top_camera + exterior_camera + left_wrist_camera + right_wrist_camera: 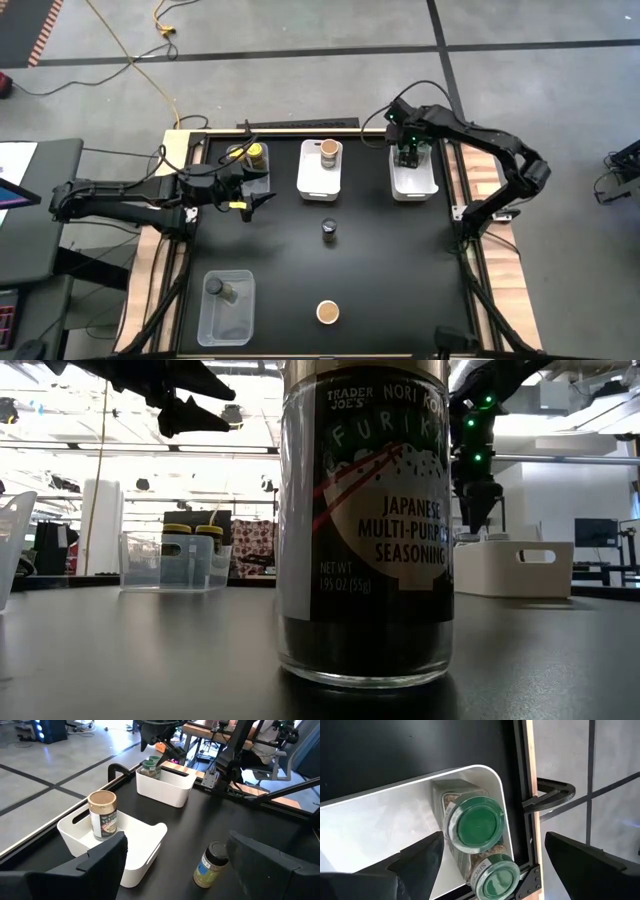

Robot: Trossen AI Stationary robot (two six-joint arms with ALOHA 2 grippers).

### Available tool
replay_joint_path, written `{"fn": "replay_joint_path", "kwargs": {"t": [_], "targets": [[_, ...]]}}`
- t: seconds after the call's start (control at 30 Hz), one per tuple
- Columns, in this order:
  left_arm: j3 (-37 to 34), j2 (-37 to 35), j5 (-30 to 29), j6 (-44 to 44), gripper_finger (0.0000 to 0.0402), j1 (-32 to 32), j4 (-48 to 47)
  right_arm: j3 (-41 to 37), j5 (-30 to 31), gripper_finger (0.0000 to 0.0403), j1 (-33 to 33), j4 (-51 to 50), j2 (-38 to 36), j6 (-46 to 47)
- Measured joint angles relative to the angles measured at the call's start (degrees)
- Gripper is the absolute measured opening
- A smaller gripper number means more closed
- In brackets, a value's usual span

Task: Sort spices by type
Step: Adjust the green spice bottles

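Note:
My left gripper (255, 203) is open and empty, above the table just near of a clear bin (247, 160) holding two yellow-topped jars (192, 535). In its wrist view, the fingers (105, 862) point toward a tan-topped jar (102, 815) standing in the middle white bin (320, 168). A dark-lidded jar (212, 865) stands on the bare table. My right gripper (405, 152) is open above the right white bin (413, 178). Its fingers (420, 855) stand on either side of two green-topped jars (477, 825) in the bin's corner.
A tan-topped jar (327, 312) stands near the front edge; the low view shows it close up as a furikake jar (365, 520). A clear bin (227, 305) at the near left holds one grey-topped jar (216, 288). The table's middle is bare around the dark-lidded jar (329, 231).

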Motion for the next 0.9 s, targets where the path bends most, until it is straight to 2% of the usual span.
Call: {"fn": "replay_joint_path", "kwargs": {"t": [0.23,0.47,0.9], "targets": [[0.0,0.0,0.0,0.0,0.0320,0.0,0.0,0.0,0.1,0.0386,-1.7,0.0,0.0,0.0],[0.0,0.0,0.0,-0.1,0.0320,0.0,0.0,0.0,4.3,0.0385,-1.9,-0.6,0.0,-0.9],[0.0,0.0,0.0,-0.2,0.0320,0.0,0.0,0.1,4.3,0.0385,1.7,-2.7,-2.5,4.9]]}}
